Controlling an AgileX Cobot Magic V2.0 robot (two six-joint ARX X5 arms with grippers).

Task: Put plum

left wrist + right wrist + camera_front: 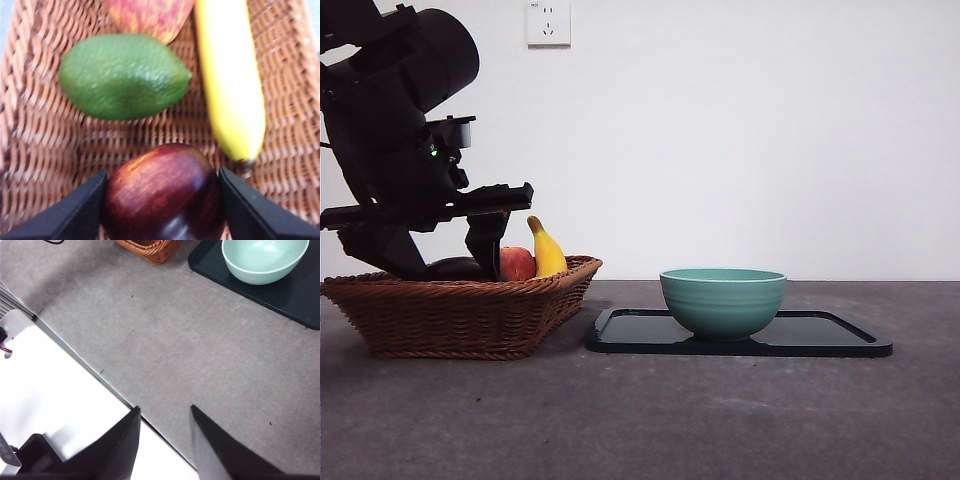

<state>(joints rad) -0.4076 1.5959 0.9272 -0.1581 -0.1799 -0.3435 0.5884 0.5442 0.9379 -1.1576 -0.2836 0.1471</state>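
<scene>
The left end effector (pixel 162 200) is lowered into the wicker basket (pixel 460 310) at the left of the bench. Its two black jaws stand either side of the plum (pixel 162 192) and lie against its flanks; the plum rests on the basket floor between them. In the front view the plum (pixel 455 268) shows only as a dark mound above the basket rim, beside the arm.

Beyond the plum in the left wrist view lies a dull green oval fruit (pixel 125 75), and past that a red-yellow apple (pixel 147 17), cut off by the picture edge. A yellow banana (pixel 230 85) runs alongside them, its dark tip near one jaw. In the front view the apple (pixel 517 264) and the banana (pixel 546 250) rise above the rim.

To the right of the basket, a dark tray (pixel 820 335) lies flat on the bench and carries a teal bowl (pixel 723 300) at its middle.

The right end effector (pixel 162 440) hangs over bare bench near its edge, jaws apart and holding nothing, well apart from basket and tray.

The bench surface (pixel 640 420) is grey and matte with faint specks. Behind it stands a plain white wall with a white socket plate (pixel 548 22). No legible writing or brand is visible.
</scene>
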